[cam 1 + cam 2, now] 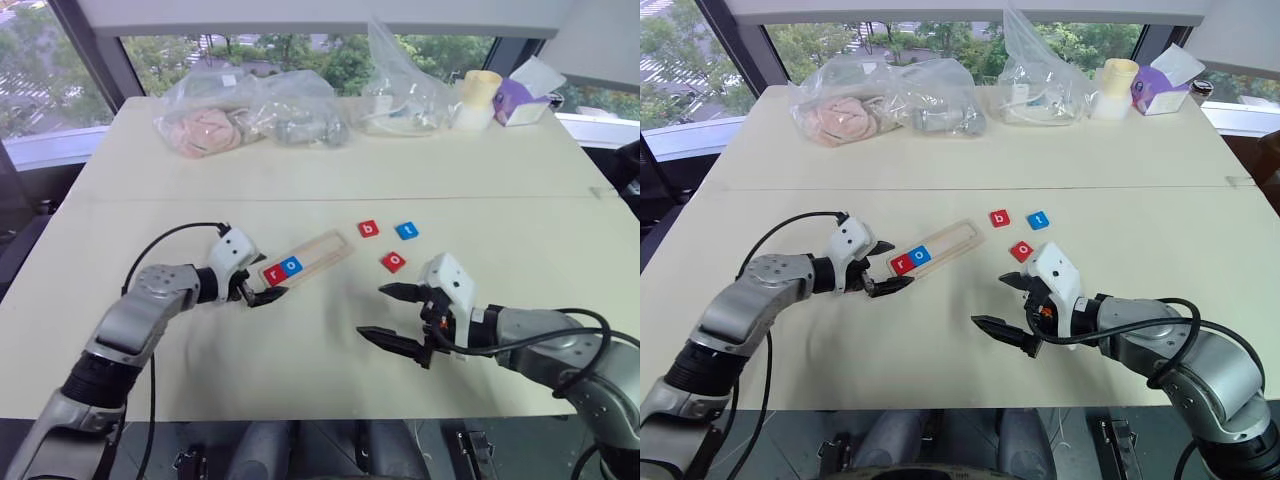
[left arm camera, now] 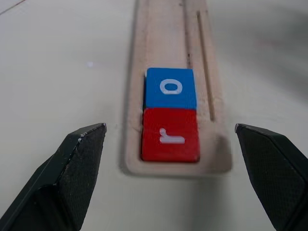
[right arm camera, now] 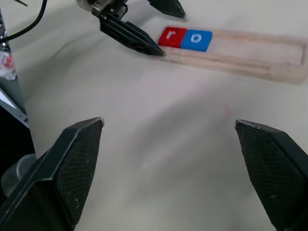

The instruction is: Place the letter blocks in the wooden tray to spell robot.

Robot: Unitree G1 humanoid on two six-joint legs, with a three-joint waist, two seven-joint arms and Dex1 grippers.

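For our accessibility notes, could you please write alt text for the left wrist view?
A red r tile and a blue o tile sit side by side at the near end of the wooden tray, framed by the open left gripper.

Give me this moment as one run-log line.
tray: r, o placed | loose: b, t, o | left claw: open, at tray end | right claw: open, empty

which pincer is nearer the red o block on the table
Right. The right pincer hangs open just beside the red o block; the left pincer sits at the wooden tray's near end.
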